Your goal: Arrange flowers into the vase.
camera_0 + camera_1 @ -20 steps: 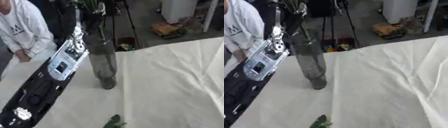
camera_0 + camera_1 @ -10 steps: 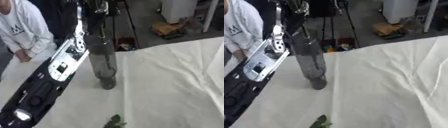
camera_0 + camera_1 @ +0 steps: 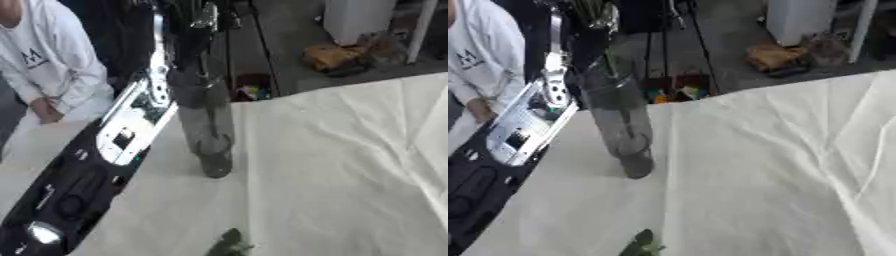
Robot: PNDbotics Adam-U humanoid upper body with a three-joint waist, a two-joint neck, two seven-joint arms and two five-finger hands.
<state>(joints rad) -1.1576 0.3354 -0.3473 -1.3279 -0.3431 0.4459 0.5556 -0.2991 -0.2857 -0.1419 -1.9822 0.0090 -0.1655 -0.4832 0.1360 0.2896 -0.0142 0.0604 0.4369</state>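
Fingers of our left hand (image 3: pixel 199 15) blur together at the top edge above the vase (image 3: pixel 205 125), so we cannot tell whether they grip the green stem (image 3: pixel 612 59) leaning into it. Glass vase stands upright on the white cloth (image 3: pixel 350 175). Green leaves (image 3: pixel 642 245) are cut off at the bottom edge.

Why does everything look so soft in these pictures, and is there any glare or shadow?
Both eye views are blurred overall. In the left eye view the vase has smeared edges, the left arm shows a bright glare spot low down, and the left hand over the vase mouth is dark and indistinct. In the right eye view the white cloth is evenly lit, with soft wrinkle shadows only.
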